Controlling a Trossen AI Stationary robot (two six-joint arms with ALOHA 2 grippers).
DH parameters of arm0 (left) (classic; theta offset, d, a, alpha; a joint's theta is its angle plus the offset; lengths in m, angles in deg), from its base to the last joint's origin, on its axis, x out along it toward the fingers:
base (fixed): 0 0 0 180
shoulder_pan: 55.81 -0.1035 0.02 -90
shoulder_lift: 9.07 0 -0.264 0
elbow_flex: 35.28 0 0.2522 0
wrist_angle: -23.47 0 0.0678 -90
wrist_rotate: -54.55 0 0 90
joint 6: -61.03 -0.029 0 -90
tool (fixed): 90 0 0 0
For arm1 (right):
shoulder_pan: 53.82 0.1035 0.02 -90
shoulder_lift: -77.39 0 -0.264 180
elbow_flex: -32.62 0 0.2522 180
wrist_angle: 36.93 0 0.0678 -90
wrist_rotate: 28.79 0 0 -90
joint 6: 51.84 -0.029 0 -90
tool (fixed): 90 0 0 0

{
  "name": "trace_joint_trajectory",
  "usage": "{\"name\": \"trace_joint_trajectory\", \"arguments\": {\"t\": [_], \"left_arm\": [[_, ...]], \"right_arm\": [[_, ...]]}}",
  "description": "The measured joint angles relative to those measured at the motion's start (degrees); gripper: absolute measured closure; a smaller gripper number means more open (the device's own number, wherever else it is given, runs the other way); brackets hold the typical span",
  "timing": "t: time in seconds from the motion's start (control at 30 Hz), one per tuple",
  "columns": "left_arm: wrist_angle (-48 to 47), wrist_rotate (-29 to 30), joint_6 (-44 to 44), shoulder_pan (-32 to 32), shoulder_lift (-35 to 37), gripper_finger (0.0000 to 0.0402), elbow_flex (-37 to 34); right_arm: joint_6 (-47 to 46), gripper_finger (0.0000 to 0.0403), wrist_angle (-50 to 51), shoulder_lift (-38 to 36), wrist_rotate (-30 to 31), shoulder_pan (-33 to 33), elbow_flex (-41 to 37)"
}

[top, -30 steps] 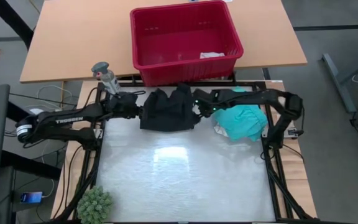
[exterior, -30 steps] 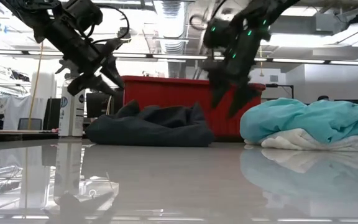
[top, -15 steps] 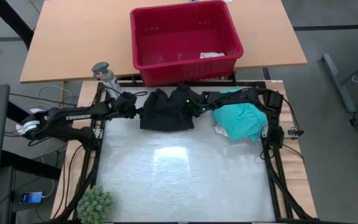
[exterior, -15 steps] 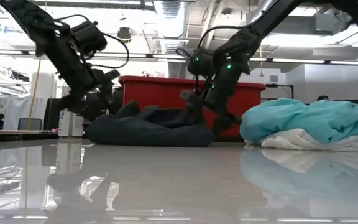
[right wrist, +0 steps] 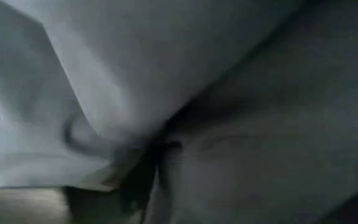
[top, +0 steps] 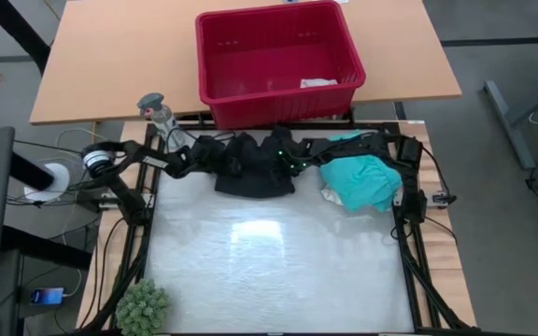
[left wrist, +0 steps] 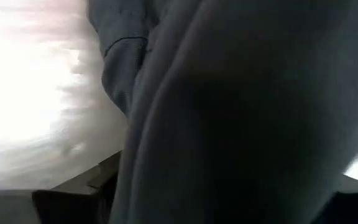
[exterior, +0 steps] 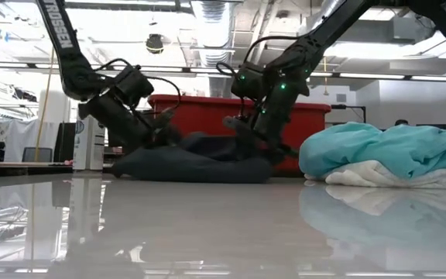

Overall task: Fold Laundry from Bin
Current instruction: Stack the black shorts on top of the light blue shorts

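Both arms reach low toward each other across the far side. The left claw (top: 220, 161) and the right claw (top: 274, 161) point inward, angled downward, the left spread wide.

Overhead, table-level and two wrist cameras, all on black clothing (top: 253, 166).

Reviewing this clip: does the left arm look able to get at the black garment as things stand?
Probably yes. The left end effector is already at the black garment's left edge, with nothing between them; its wrist view is filled with dark cloth. Whether it grips is unclear.
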Motion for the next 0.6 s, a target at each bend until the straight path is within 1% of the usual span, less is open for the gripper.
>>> {"name": "trace_joint_trajectory", "arguments": {"t": [0.07,0.13,0.23,0.27,0.33,0.37,0.4,0.57,0.6], "left_arm": [[2.89,-1.43,1.93,0.10,-1.46,0.0137,0.44],[1.39,-1.39,2.18,0.48,-1.89,0.0166,1.19],[-1.22,-1.66,0.90,0.63,-1.76,0.0236,2.13],[-1.78,-1.92,0.74,0.63,-1.49,0.0269,2.41],[-2.35,-2.39,0.72,0.63,-0.91,0.0339,3.01],[-2.75,-2.64,0.90,0.63,-0.54,0.0368,3.46],[-2.99,-2.95,1.65,0.63,-0.22,0.0379,3.85],[-2.23,-8.20,7.90,1.09,2.29,0.0382,7.56],[-2.13,-8.30,8.43,1.43,2.93,0.0382,8.58]], "right_arm": [[-0.85,0.0186,-0.02,1.22,-0.18,0.31,0.02],[-0.97,0.0249,-0.17,1.33,-0.22,0.86,0.02],[0.51,0.0355,-1.00,0.78,-0.25,1.47,-0.08],[1.45,0.0362,-1.09,0.47,-0.35,1.58,-0.09],[1.86,0.0362,-0.25,-0.19,-0.43,1.58,0.28],[2.10,0.0362,0.79,-0.57,-0.71,1.47,0.68],[2.36,0.0362,2.17,-1.05,-0.97,1.43,1.15],[5.77,0.0362,9.98,-6.46,0.56,0.99,4.97],[5.91,0.0362,11.70,-7.85,1.33,0.99,5.70]]}}
